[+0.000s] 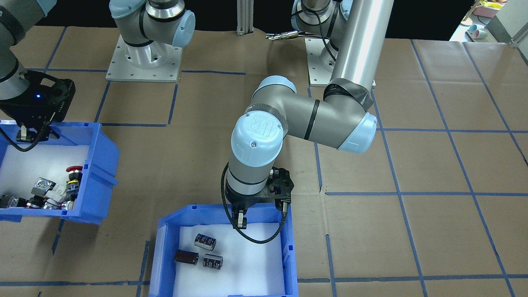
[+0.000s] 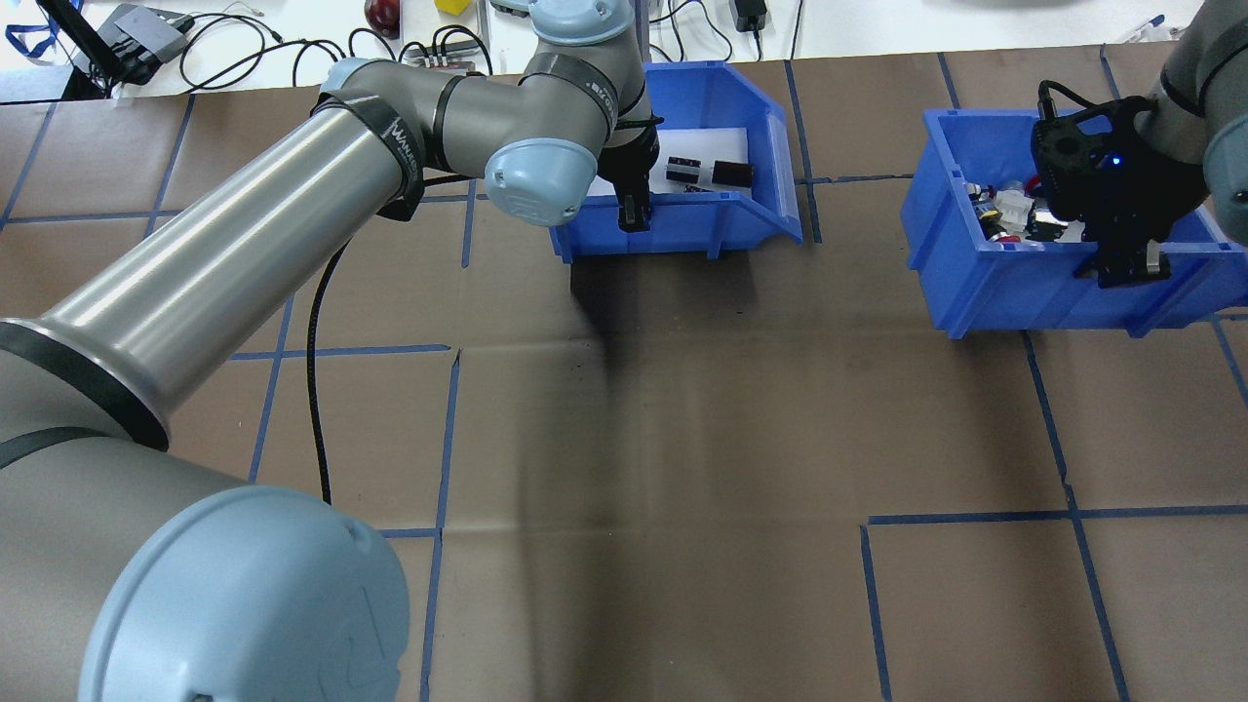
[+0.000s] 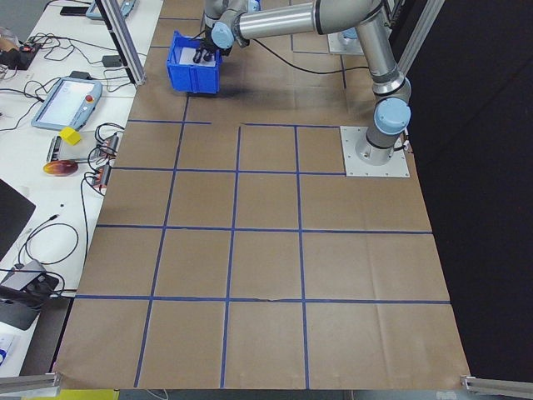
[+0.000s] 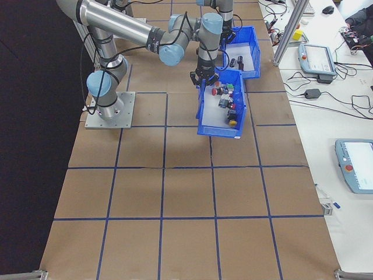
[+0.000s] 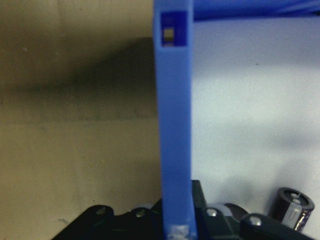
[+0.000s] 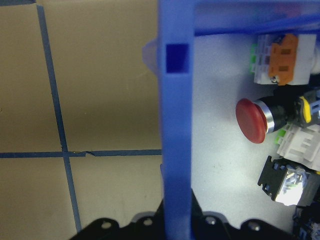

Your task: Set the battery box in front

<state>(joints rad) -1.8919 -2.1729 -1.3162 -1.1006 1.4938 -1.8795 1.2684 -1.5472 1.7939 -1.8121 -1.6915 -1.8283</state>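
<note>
The battery box (image 1: 231, 255) is a blue bin with white foam on its floor and three short dark cylinders (image 1: 205, 242) lying close together on the foam. In the front view its near end is cut off by the lower edge of the picture. It stands on the far side of the table (image 2: 682, 439), seen from the robot, at about the middle. The sloped open end points to the robot's right.

The left gripper (image 1: 260, 215) stands over the robot-side wall of the box, one finger inside and one outside. In the left wrist view this wall runs straight up between the jaws, which are closed on it. The fingertips are mostly hidden behind the wall.

The second bin (image 2: 1053, 263) with buttons and switches stands well apart to the right. The right gripper (image 2: 1131, 265) clamps its robot-side wall in the same way; the wrist view shows the wall between the jaws. The black gripper body covers part of the bin's contents.

Between the two bins, and from them toward the robot, there is brown paper with blue tape lines.
</note>
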